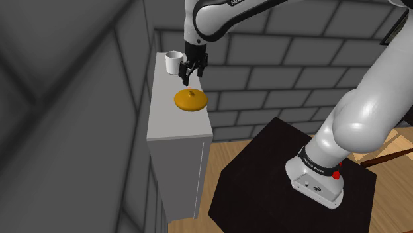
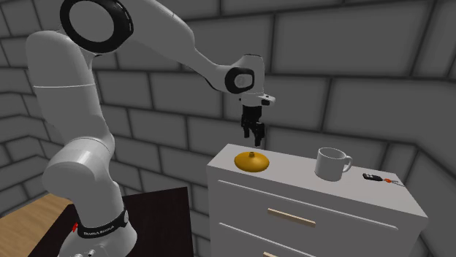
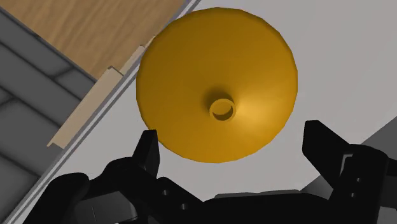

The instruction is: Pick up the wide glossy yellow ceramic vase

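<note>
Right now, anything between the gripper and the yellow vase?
Nothing. In the second exterior view the open gripper hangs above the vase with only air between them; the wrist view agrees.

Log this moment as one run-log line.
target: wide glossy yellow narrow-necked vase, upright on white drawer cabinet | end effector: open, above vase, not touching | white mug: apart from vase | phase: pre-grasp

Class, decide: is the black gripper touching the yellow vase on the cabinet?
Apart. The shoulder view shows the gripper hanging above the vase, with a strip of bare cabinet top between them.
</note>
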